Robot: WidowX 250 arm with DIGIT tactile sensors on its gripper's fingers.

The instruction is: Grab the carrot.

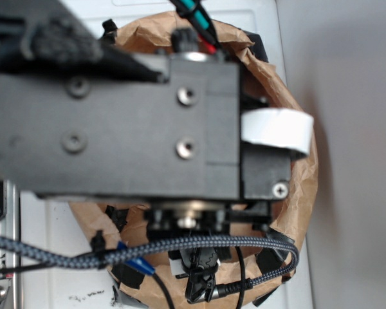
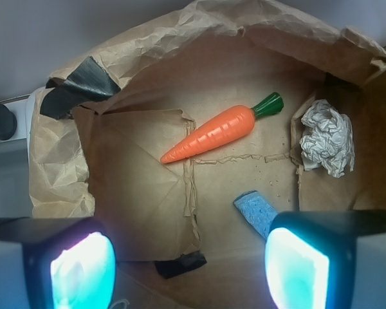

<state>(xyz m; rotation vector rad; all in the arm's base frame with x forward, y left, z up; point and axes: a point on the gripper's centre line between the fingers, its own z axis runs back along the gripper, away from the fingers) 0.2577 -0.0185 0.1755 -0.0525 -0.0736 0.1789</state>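
Hovering over the paper bag (image 2: 135, 193), I am holding the gripper (image 2: 190, 257) open and empty. I am seeing the carrot (image 2: 212, 134) lying untouched on the bag floor, far of the fingers, beside a blue sponge (image 2: 256, 212). Descent and closure remain.

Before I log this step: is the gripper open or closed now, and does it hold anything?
Gripper: open, holding nothing; the carrot lies apart inside the paper bag.
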